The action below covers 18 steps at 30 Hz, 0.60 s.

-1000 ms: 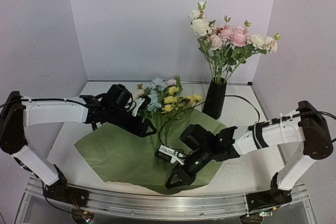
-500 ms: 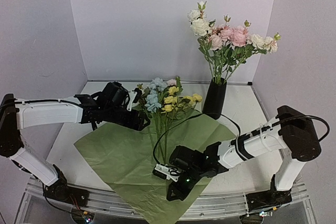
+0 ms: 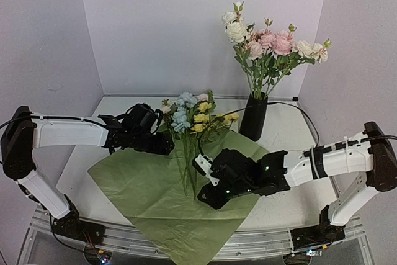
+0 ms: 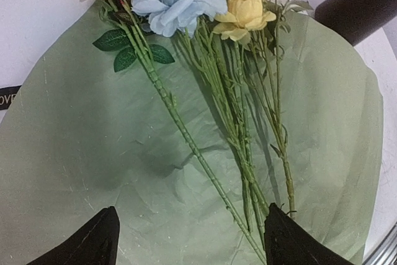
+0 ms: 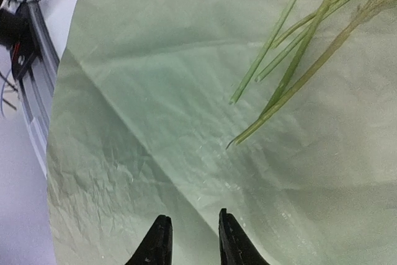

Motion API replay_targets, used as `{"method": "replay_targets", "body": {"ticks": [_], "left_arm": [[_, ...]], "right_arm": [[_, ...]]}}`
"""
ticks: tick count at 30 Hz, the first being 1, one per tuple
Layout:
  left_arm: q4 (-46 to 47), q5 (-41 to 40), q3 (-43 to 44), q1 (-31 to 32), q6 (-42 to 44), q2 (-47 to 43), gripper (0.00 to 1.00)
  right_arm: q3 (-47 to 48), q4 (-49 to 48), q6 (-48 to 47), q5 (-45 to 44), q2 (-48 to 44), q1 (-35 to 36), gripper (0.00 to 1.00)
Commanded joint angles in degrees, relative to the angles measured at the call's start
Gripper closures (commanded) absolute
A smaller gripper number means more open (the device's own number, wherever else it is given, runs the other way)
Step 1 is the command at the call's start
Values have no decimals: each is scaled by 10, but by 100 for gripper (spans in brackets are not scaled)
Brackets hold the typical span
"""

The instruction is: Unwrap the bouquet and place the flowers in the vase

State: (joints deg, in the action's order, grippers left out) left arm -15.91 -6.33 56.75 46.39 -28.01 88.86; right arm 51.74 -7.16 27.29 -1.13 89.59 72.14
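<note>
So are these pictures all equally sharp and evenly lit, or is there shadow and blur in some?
Top view: soft, even light, everything sharp, only faint shadows on the green paper. Left wrist view: a broad soft shadow lies on the paper beside the flowers, and the fingers show as featureless black. Right wrist view: the stem ends look slightly soft, and the lower left is shaded.
</note>
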Motion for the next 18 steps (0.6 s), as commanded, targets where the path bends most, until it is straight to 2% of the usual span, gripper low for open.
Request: {"method": "replay_targets", "body": {"ticks": [1,6,11,13,15,18], "left_arm": [[61,-36,16,-2,-50,10,18],[105,-20,13,19,-79,20,20],[126,-8,36,54,-98,66,32],[129,-4,51,67,-94,91,34],[131,4,66,75,-90,112,37],[132,19,94,79,-88,149,43]], "right_arm": [[39,26,36,-111,-8,-41,70],[36,27,80,-183,-32,-80,68],[-1,28,128,-272,-89,-95,67],[-24,28,154,-306,-121,-100,61],[-42,28,172,-324,-144,-103,57],[-59,29,178,-340,-172,-104,57]]}}
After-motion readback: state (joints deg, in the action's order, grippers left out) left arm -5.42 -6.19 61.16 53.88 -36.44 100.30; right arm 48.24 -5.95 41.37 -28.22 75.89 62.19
